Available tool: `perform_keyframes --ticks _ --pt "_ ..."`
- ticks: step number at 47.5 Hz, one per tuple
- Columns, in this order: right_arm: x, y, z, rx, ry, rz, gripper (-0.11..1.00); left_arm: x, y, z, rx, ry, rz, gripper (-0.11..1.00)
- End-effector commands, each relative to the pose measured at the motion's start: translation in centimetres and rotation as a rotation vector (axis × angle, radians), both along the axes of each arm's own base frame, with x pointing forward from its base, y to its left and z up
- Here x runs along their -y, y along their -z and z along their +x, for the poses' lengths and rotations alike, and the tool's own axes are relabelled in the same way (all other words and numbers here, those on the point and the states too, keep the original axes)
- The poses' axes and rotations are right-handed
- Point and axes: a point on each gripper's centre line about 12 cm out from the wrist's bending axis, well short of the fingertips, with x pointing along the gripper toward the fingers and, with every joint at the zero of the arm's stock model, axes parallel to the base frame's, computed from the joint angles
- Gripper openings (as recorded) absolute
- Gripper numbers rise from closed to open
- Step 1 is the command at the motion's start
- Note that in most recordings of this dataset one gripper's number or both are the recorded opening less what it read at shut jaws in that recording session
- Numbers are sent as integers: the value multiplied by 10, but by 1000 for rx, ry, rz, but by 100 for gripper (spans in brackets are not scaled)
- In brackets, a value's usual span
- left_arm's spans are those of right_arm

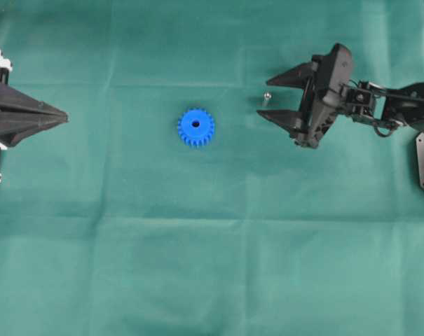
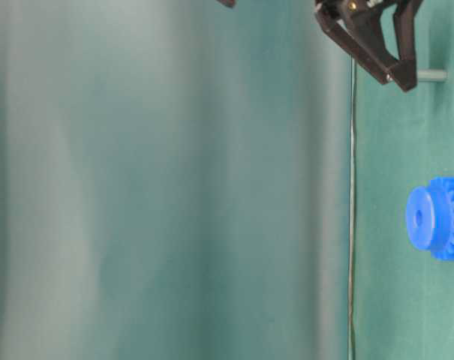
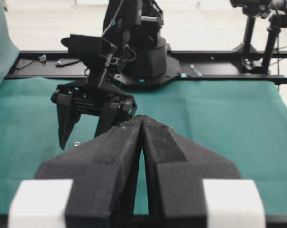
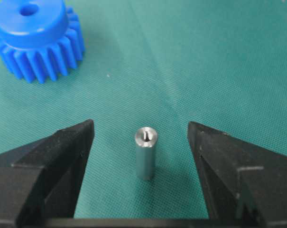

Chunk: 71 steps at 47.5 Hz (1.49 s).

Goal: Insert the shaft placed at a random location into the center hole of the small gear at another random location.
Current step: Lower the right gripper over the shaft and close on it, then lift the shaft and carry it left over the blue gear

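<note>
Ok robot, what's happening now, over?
Right tool open, straddling the upright shaft, not gripping. Left tool shut, parked. Small gear flat on the cloth, center hole up. Nothing between.

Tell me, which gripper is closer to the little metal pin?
Right. The right gripper is open with the pin standing between its fingers, untouched. The left gripper is shut, far across the cloth beyond the gear.

A: Where's the shaft (image 4: 145, 153)?
B: Upright on the green cloth, a short silvery pin.
A: And the gear (image 1: 195, 127)?
B: Blue, flat, hole (image 1: 195, 124) up, well apart.
</note>
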Motion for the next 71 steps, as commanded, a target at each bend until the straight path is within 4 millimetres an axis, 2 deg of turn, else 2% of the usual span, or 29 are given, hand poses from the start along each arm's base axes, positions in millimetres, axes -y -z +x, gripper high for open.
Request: perform_keyframes --ticks 1,8,13,16,21,24,40,59,71 --pt "4 -9 7 38 3 -27 82 -1 -7 3 12 -2 2 0" --pt "4 -7 5 34 3 -25 79 -1 -6 3 5 -2 2 0" --pt "3 -6 4 28 3 -24 67 -1 -6 3 2 -3 2 0" --pt "3 -6 3 26 3 -23 54 0 -5 3 0 -1 2 0" --pt "3 -7 4 29 3 -24 24 -1 -5 3 -2 -3 3 0" --pt "3 -7 4 29 3 -24 13 -1 -4 3 -6 -3 3 0" --pt "4 -10 5 34 4 -25 13 -1 -4 4 -8 -3 3 0" --pt "1 -61 -1 45 -9 -30 13 -1 -4 4 -8 -3 1 0" --pt "1 -63 -2 39 -11 -29 13 -1 -4 4 -8 -3 0 0"
